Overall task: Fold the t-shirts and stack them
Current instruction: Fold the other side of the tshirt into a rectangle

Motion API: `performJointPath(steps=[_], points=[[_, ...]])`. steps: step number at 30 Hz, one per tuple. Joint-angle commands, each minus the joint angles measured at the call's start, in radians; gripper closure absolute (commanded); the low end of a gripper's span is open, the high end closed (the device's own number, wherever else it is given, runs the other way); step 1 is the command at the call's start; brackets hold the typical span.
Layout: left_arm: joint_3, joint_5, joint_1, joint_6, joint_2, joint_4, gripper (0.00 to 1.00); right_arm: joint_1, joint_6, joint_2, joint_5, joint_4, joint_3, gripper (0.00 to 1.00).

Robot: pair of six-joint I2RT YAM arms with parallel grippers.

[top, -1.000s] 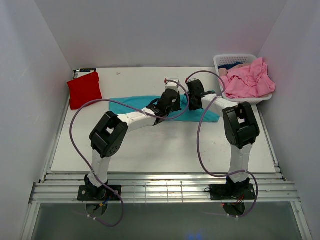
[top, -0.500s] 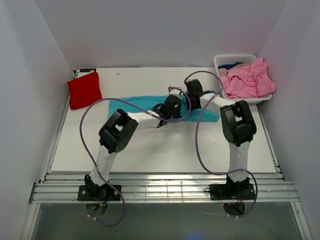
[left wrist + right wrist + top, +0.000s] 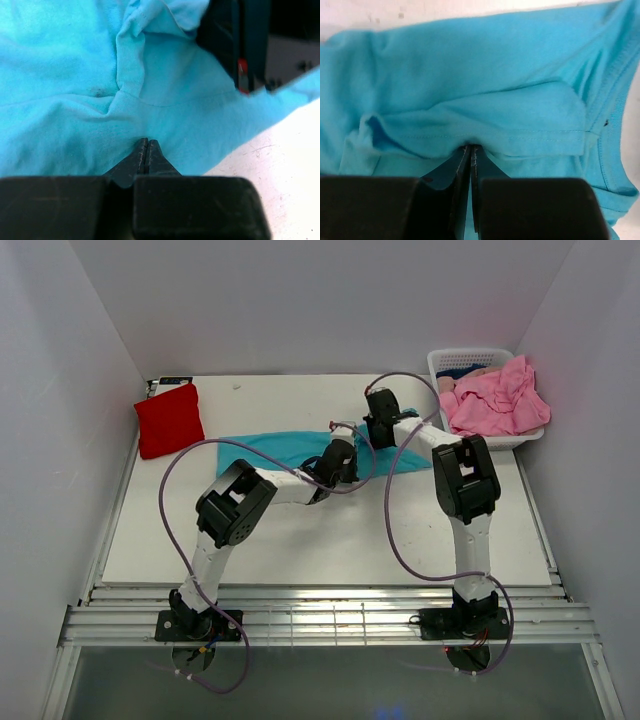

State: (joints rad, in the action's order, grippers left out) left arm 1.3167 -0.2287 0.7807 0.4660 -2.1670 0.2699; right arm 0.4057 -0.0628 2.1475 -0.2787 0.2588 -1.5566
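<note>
The teal t-shirt [image 3: 270,448] lies stretched left to right across the middle of the table. My left gripper [image 3: 340,456] is over its middle; in the left wrist view its jaws [image 3: 146,143] are shut, pinching the teal fabric [image 3: 75,120], with creases running to the tips. My right gripper [image 3: 378,426] is just behind and to the right, shut [image 3: 471,147] on a folded hem of the same shirt [image 3: 485,85]. A folded red t-shirt [image 3: 168,418] lies at the back left. Pink t-shirts [image 3: 497,400] are heaped in the basket.
A white slotted basket [image 3: 468,359] stands at the back right corner, with something dark blue under the pink heap. The right arm's black body [image 3: 240,40] shows close by in the left wrist view. White walls close in the table on three sides.
My right gripper has moved back and a little left, pulling the shirt's right end in with it. My left gripper has shifted slightly nearer and its elbow has swung right.
</note>
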Motion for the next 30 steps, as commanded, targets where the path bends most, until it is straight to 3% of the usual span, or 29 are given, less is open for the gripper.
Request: performJointPath(steps=[1, 15, 19, 24, 28, 29, 30], points=[[-0.063, -0.008, 0.003, 0.016, 0.022, -0.097, 1.00, -0.022, 0.021, 0.052, -0.051, 0.008, -0.111, 0.92], [-0.073, 0.005, 0.003, 0.020, 0.018, -0.095, 1.00, -0.045, 0.012, 0.226, -0.089, 0.017, -0.430, 0.92], [-0.051, 0.000, 0.002, 0.008, 0.021, -0.095, 1.00, -0.048, 0.004, 0.183, -0.148, 0.000, -0.432, 0.92], [0.093, -0.037, 0.002, -0.072, 0.027, -0.100, 1.00, -0.050, 0.021, -0.007, -0.140, -0.062, -0.262, 0.92], [0.242, -0.133, 0.000, -0.162, 0.026, -0.153, 0.79, -0.050, -0.003, -0.132, -0.082, 0.025, -0.198, 0.87], [0.260, -0.158, 0.000, -0.174, 0.030, -0.159, 0.70, -0.050, -0.014, -0.139, -0.059, 0.052, -0.191, 0.87], [0.277, -0.187, -0.001, -0.187, 0.045, -0.167, 0.51, -0.050, -0.022, -0.146, -0.048, 0.094, -0.180, 0.87]])
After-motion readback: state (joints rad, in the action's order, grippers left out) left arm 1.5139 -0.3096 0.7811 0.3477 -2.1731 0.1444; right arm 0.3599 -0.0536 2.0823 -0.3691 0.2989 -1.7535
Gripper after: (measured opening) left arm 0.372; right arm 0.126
